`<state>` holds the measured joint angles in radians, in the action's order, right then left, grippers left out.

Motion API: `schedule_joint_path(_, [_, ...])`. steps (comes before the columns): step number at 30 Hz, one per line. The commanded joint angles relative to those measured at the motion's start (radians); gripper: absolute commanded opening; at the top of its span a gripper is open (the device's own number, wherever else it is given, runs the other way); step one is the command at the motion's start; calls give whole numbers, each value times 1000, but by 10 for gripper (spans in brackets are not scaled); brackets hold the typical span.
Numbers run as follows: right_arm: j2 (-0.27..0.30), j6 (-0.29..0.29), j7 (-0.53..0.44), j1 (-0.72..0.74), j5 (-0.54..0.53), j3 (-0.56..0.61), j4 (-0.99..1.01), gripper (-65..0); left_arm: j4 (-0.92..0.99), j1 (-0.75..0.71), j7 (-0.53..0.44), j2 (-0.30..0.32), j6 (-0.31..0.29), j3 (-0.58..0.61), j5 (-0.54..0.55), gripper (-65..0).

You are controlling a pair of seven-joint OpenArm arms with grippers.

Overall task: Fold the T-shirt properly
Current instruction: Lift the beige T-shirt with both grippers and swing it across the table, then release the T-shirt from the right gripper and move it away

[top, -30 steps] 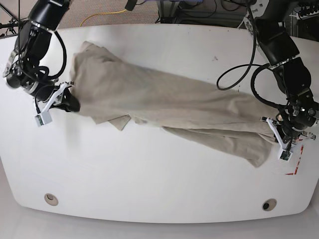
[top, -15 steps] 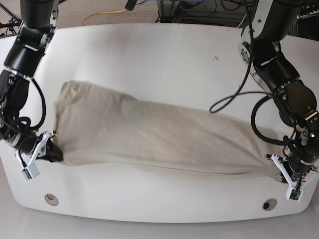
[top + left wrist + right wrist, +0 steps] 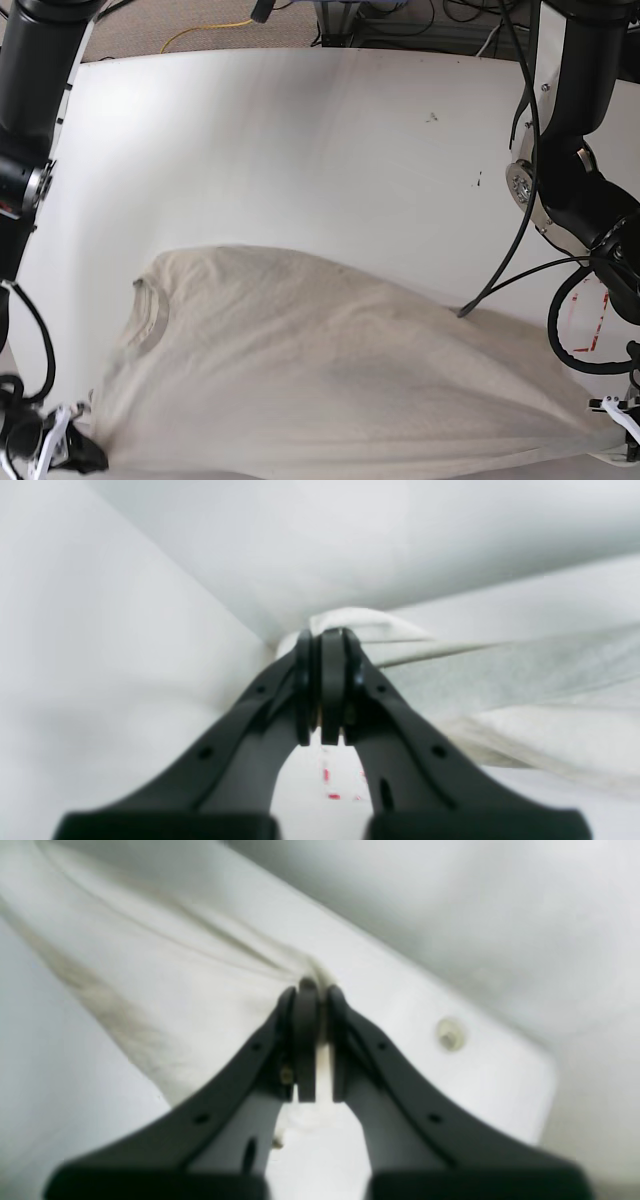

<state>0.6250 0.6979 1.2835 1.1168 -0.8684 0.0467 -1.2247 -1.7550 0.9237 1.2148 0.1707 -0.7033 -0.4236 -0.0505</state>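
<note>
The khaki-beige T-shirt point(image 3: 330, 370) hangs spread over the front of the white table point(image 3: 300, 150), its collar point(image 3: 150, 310) toward the left. At the bottom left corner of the base view my right gripper point(image 3: 82, 452) is shut on the shirt's edge. The right wrist view shows that gripper point(image 3: 309, 990) pinching a bunched fold of cloth point(image 3: 175, 990). My left gripper point(image 3: 622, 425) sits at the bottom right, partly cut off by the frame. Its wrist view shows the gripper point(image 3: 325, 636) shut on a gathered corner of the shirt point(image 3: 500, 680).
Red tape marks point(image 3: 592, 320) lie on the table at the right, beside the left arm's looping black cable point(image 3: 500, 280). A yellow cable point(image 3: 205, 30) runs on the floor behind the table. A round hole point(image 3: 450, 1034) sits near the table's front corner.
Both grippers have pulled the shirt toward the table's front edge. The cloth has gone from a narrow slanted band to a broad spread sheet with the collar showing.
</note>
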Motion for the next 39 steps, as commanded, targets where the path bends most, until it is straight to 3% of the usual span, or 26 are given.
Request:
schedule_joint_path(1, [20, 0, -34, 122, -19, 31, -5, -621, -52, 84, -23, 8, 5, 2, 2, -650])
schedule_joint_path(3, [29, 0, -34, 189, -19, 71, -5, -621, -58, 128, -23, 8, 5, 4, 2, -650])
schedule_joint_path(10, [31, 0, -31, 189, -21, 210, -4, -621, -32, 291, -8, 10, 5, 12, 2, -650])
schedule_joint_path(15, [40, 0, -11, 189, -25, 212, -7, -621, -20, 277, 12, 10, 5, 21, 8, -650])
schedule_joint_path(22, [88, 0, 3, 165, -87, 86, -11, -621, -58, 100, 12, 10, 5, 19, 10, -650])
schedule_joint_path(31, [80, 0, -2, -186, -85, -120, -83, -621, -164, -190, 12, 10, 5, 12, 10, -650])
schedule_joint_path(39, [28, 0, -64, -433, -85, -155, -134, -617, -228, -476, 12, 59, 5, 1, 11, -650])
